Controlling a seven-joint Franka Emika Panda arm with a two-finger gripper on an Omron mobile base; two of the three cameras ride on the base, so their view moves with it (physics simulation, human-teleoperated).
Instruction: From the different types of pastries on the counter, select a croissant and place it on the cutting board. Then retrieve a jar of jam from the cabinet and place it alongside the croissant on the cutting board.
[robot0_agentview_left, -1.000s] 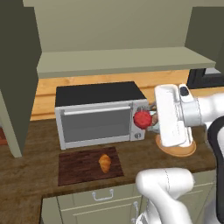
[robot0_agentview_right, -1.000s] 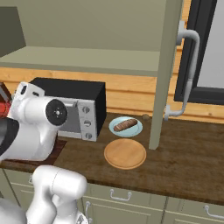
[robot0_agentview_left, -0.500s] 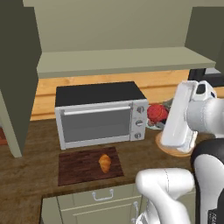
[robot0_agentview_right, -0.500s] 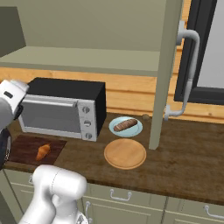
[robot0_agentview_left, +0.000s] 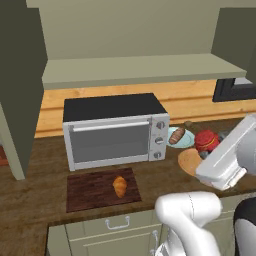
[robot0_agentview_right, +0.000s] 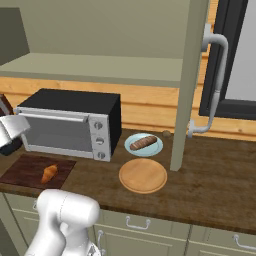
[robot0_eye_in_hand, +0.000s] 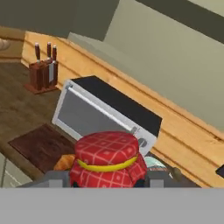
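My gripper (robot0_agentview_left: 209, 154) is shut on the jar of jam (robot0_agentview_left: 206, 141), a squat jar with a red checked lid. It hangs right of the toaster oven, above the counter (robot0_agentview_left: 30, 210). In the hand view the jar of jam (robot0_eye_in_hand: 107, 159) sits between the two fingertips (robot0_eye_in_hand: 54, 178). The golden croissant (robot0_agentview_left: 119, 186) lies on the dark cutting board (robot0_agentview_left: 90, 192) in front of the oven. From the right I see the croissant (robot0_agentview_right: 48, 173) on the cutting board (robot0_agentview_right: 22, 170). The cabinet (robot0_agentview_left: 145, 70) with its pale shelf stands open above.
A silver toaster oven (robot0_agentview_left: 112, 130) stands behind the board. A blue plate with the longer brown pastry (robot0_agentview_right: 143, 143) and a round wooden plate (robot0_agentview_right: 143, 175) lie right of the oven. A knife block (robot0_eye_in_hand: 41, 72) stands far left. A cabinet door (robot0_agentview_right: 187, 80) hangs beside the plates.
The arm has carried the jar rightward in the left base view, from in front of the oven's knobs to beside the oven. In the right base view the hand has slid to the left edge.
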